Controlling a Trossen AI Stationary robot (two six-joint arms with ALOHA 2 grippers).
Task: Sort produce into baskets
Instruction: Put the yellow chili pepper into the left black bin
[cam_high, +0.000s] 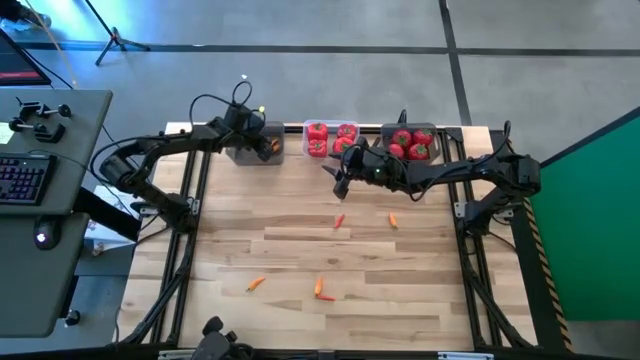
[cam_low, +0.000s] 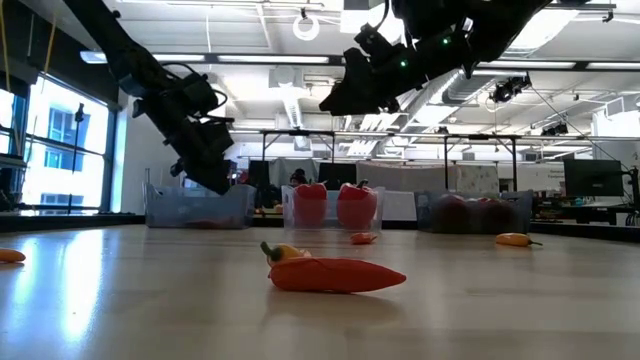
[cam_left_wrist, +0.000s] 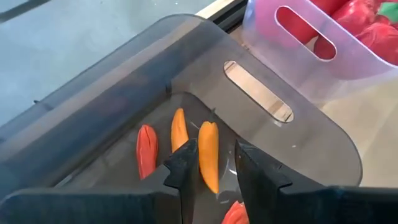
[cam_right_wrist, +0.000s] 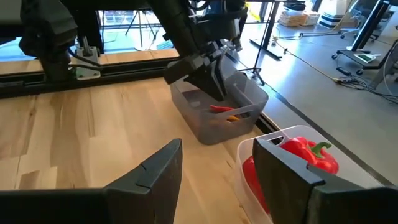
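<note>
My left gripper (cam_high: 266, 141) hangs open inside the left dark grey bin (cam_high: 240, 153), fingers pointing down. Between its fingertips (cam_left_wrist: 214, 169) an orange piece (cam_left_wrist: 208, 154) shows lying on the bin's floor beside another orange piece (cam_left_wrist: 179, 130) and a red one (cam_left_wrist: 147, 149). My right gripper (cam_high: 340, 182) is open and empty above the table, just in front of the clear bin (cam_high: 331, 125), which holds red peppers (cam_right_wrist: 308, 154). The right dark grey bin (cam_high: 385, 133) holds red tomatoes (cam_high: 410, 145).
Loose orange and red pieces lie on the wooden table: two at mid-table (cam_high: 340, 221) (cam_high: 393, 220), three nearer the front edge (cam_high: 256, 283) (cam_high: 323, 290). In the low view one red piece (cam_low: 335, 275) lies closest. The three bins stand in a row along the far edge.
</note>
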